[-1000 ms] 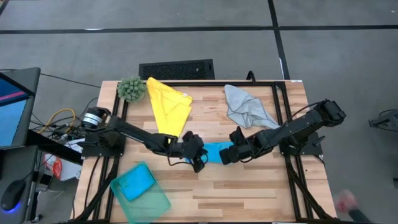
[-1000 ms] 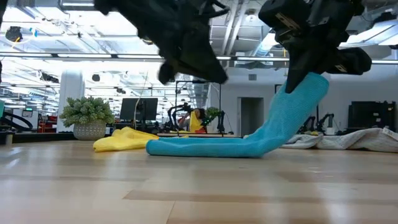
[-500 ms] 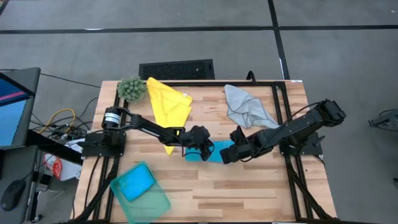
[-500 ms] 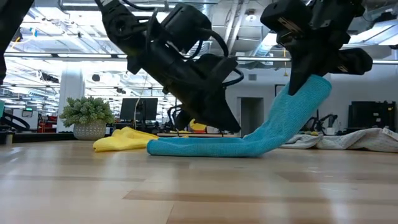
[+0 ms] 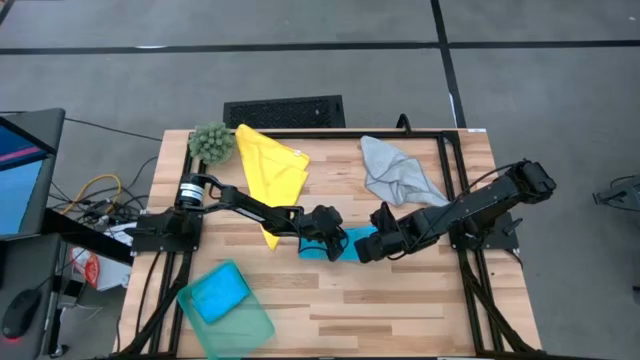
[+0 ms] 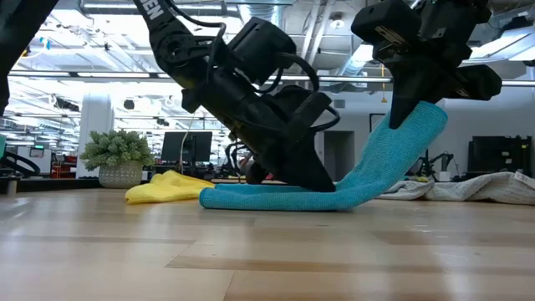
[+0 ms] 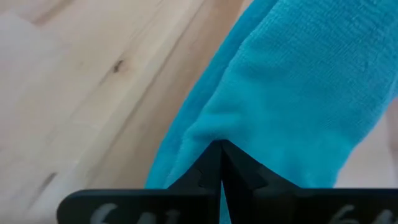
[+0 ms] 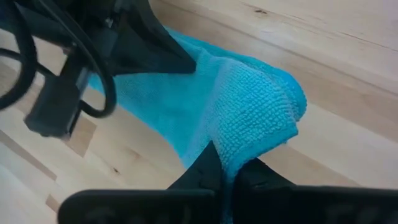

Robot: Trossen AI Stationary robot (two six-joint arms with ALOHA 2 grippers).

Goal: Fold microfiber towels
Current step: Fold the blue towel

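Blue towel [image 5: 352, 243] lies mid-table, between both grippers, below yellow towel [image 5: 272, 168] in high view.

Right gripper [image 8: 227, 169] pinches towel's right edge, lifts it clear of wood, likely to carry it over for fold.

Left gripper [image 7: 221, 163], fingers pressed together, tips pushing down on flat part of blue towel, likely as anchor so cloth does not slide.

Raised edge sits between right fingertips; flat part under left tips.

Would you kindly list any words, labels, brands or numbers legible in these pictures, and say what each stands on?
Nothing can be read with certainty.
Pale marks on the left gripper body in its wrist view: too blurred to read.
White lettering on the left arm in the low view: cut off at the edge, unreadable.
The blue towel bears no text.
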